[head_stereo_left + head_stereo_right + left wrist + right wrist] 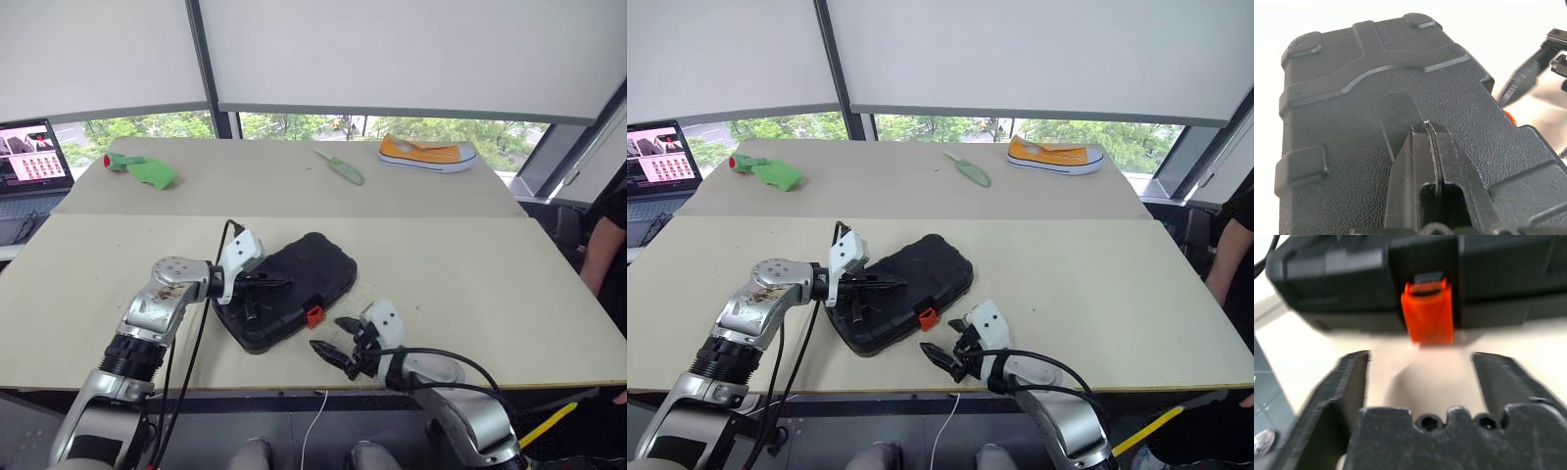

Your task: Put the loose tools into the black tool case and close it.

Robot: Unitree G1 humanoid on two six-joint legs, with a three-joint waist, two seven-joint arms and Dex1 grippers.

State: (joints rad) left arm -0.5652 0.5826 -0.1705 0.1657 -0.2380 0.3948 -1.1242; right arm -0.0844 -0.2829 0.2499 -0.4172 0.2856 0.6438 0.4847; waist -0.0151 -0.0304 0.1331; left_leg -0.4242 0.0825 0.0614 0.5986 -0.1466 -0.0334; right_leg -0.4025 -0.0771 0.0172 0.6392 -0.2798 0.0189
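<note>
Right now the black tool case [294, 287] lies closed on the near part of the beige table [470, 284], set at a slant, its textured lid down so nothing of what it may hold can be seen. Its small orange latch [314, 315] sits on the edge facing the robot; from the right wrist view the latch [1428, 313] hangs down over the seam between the two shells, but whether it is snapped home is hard to tell.

On the lid rests the left gripper [257, 286], its two black fingers [1425, 161] pressed together with no gap between them, tips touching the pebbled shell near the raised ribs. They clamp nothing.

Just in front of the latch, near the table's front edge, hangs the right gripper [338, 344]. Its fingers stand wide apart, one to either side of the latch as seen along them, and they are clear of the case, holding nothing.

Farther back, on a second table pushed against the first, lie a green garden trowel [340, 166], a yellow-and-white sneaker [427, 154] to its right, and a green object with a red tip [140, 169] at the left. An open laptop [32, 162] stands beyond the left edge.
</note>
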